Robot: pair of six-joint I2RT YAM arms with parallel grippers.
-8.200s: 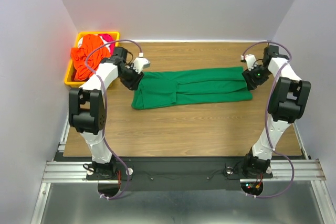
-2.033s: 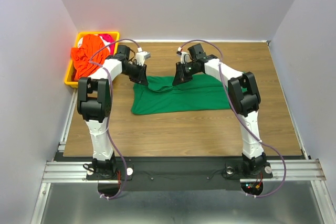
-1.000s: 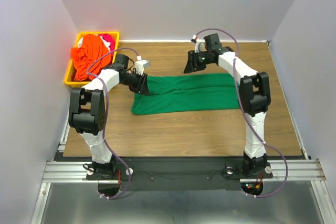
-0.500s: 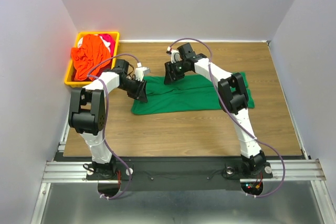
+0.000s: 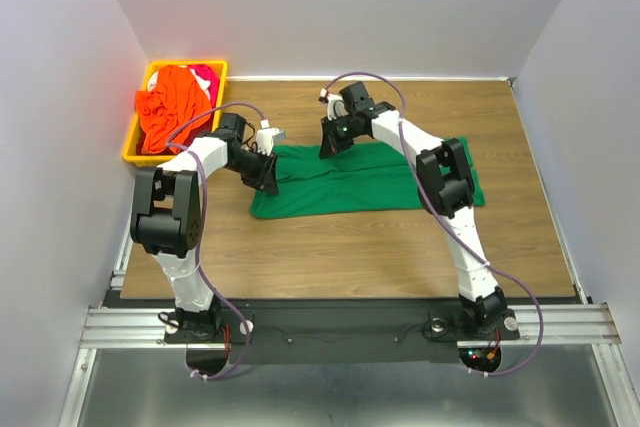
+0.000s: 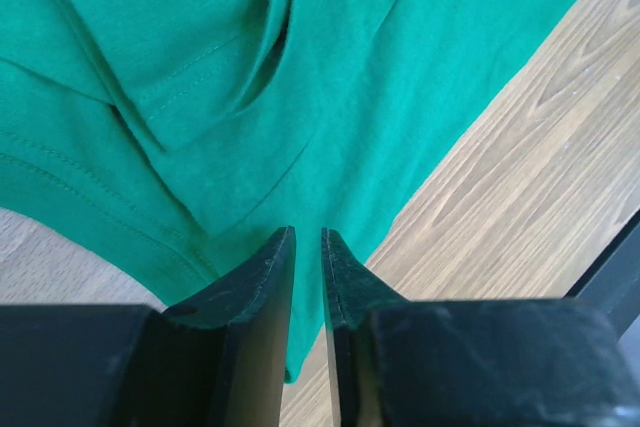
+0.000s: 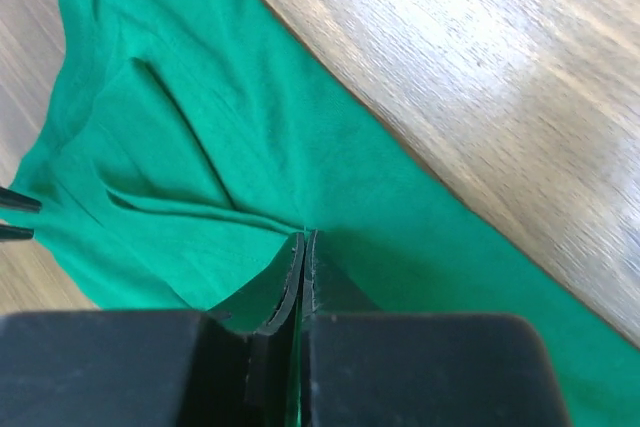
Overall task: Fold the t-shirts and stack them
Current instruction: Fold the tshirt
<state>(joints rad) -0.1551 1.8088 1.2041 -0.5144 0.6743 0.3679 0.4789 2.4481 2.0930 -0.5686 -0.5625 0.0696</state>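
Bright even light, soft shadows, glare on table [image 7: 480, 37].

Left of the green t-shirt [image 5: 340, 187], the red-pink t-shirt [image 5: 205, 73] showed me only a sliver behind the orange t-shirt [image 5: 168, 107]. Both wrist views cropped the green. Couldn't tell whether the left gripper [image 6: 306, 237] pinched it.
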